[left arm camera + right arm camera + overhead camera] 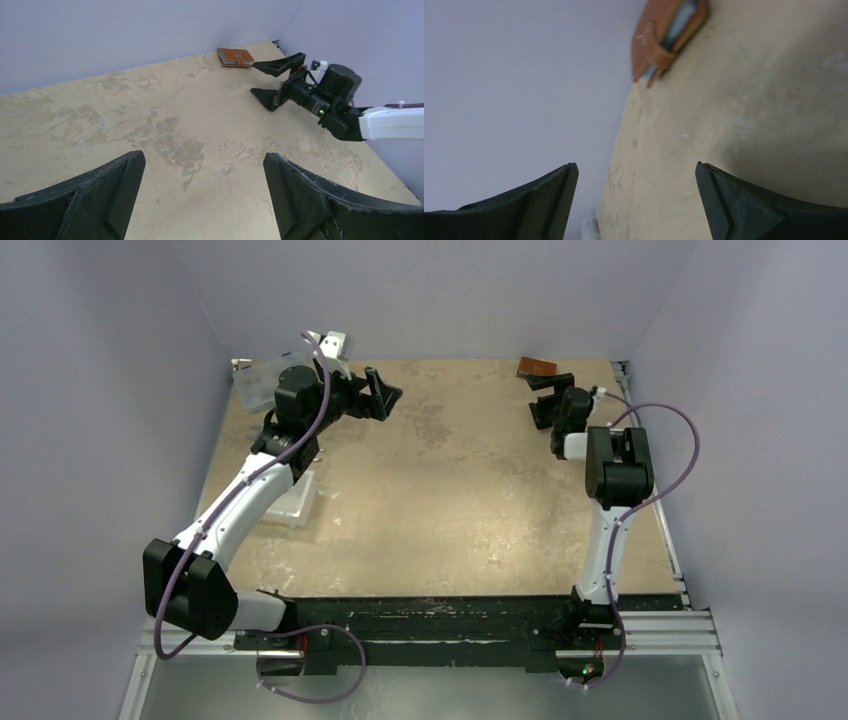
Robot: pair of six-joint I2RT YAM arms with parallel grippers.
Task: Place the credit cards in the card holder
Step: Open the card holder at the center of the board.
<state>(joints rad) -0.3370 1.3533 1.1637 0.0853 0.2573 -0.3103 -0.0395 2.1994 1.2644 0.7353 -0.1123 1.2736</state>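
Lying closed in the far right corner beyond the right claw (538,403), the wallet (537,367) looks light and soft; grip across its spine. Left claw (388,400) and right claw: wide open, empty.

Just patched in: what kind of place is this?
Probably an enclosed lab robot cell: plain lilac walls box in a worn tan table, and the left arm and right arm are bolted to a metal rail at its near edge.
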